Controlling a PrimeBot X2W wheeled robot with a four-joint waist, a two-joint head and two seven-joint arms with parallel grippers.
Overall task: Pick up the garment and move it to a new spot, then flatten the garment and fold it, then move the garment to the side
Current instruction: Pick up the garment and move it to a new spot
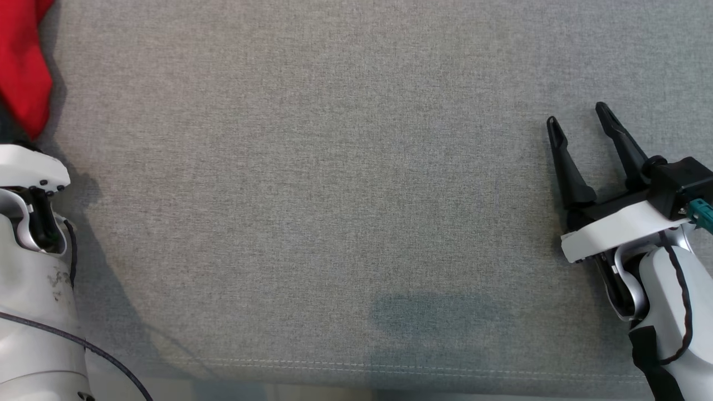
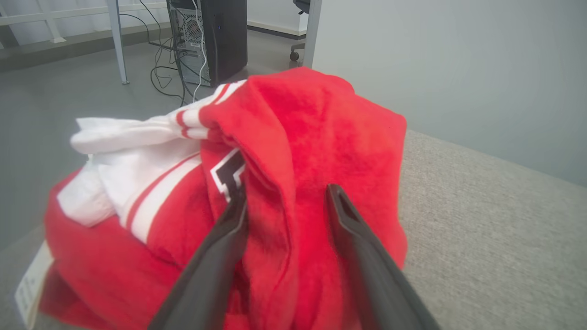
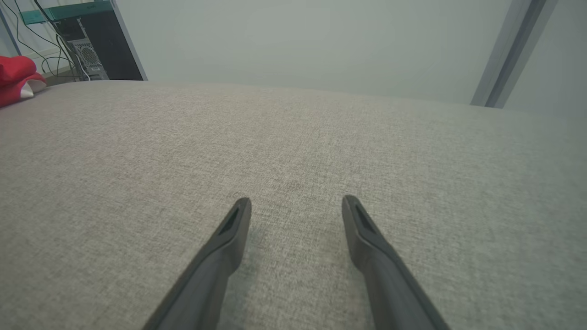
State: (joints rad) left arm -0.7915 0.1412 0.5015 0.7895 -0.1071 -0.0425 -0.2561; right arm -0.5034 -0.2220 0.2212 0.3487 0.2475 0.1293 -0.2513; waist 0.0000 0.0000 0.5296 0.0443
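Observation:
The garment (image 2: 321,123) is a crumpled red jersey with white striped parts and a black-and-white emblem, heaped at the far left of the grey cushion (image 1: 334,195). A red edge of the garment (image 1: 22,61) shows at the head view's top left, and the garment (image 3: 16,75) is small and distant in the right wrist view. My left gripper (image 2: 288,195) is open, its fingers straddling a raised red fold with cloth between them. Over bare cushion at the right, my right gripper (image 1: 577,115) stands open and holds nothing; its fingertips (image 3: 243,206) hover just above the fabric.
The cushion's stitched front edge (image 1: 390,367) runs along the bottom of the head view. Beyond the garment stand a black computer tower (image 2: 215,36) with loose cables (image 2: 165,68) on the floor and a metal table leg (image 2: 117,41). A pale wall (image 3: 321,41) rises behind the cushion.

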